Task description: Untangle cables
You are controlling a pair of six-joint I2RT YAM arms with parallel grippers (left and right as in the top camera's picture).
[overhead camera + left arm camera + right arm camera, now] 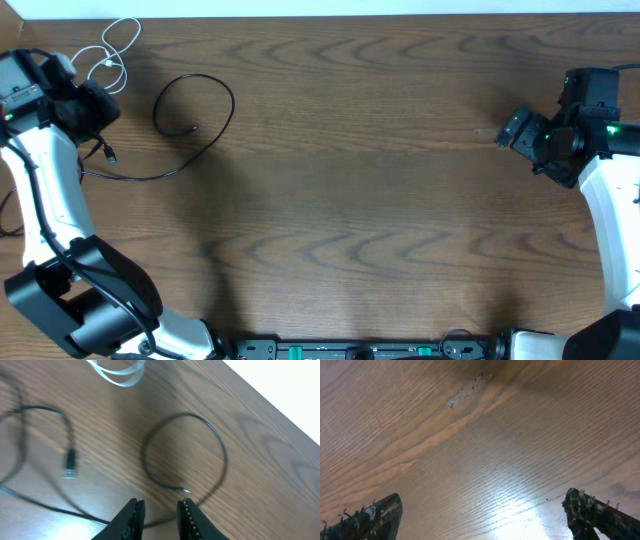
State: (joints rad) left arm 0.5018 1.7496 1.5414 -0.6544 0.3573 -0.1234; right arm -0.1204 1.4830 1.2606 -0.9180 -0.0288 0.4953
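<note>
Three cables are gathered at the far left corner of the table (pixel 380 200), all close to the left arm (pixel 45 190) and well apart from the right gripper (pixel 482 495), which is spread wide over bare wood with nothing in it. The white cable (pixel 108 64) is coiled nearest the table's far edge. The looped black cable (pixel 186 414) is laid in an open ring near it, with its free tip turned inward. The second black cable (pixel 70 460) is ended in a small plug on the left arm's side of that ring. The left gripper (pixel 161 505) is held well above the wood close to the ring's tip, its fingers parted by only a narrow gap and nothing caught between them. Several failures can be expected from here. Were that narrow gap closed a little off line, the thin cord could be missed or merely nudged aside. If the ring's tail, which appears to pass under the left fingers, were pinched and drawn, the whole cable would likely be slid along rather than straightened, since nothing is pinned down by the distant right gripper. The ring could also be tightened on itself should its tip be pulled through. A drag toward the far edge could carry black cord onto the white coil and make a fresh tangle. Whether the two black cables are crossed near the left arm cannot be told, so both strands might be taken at once.
</note>
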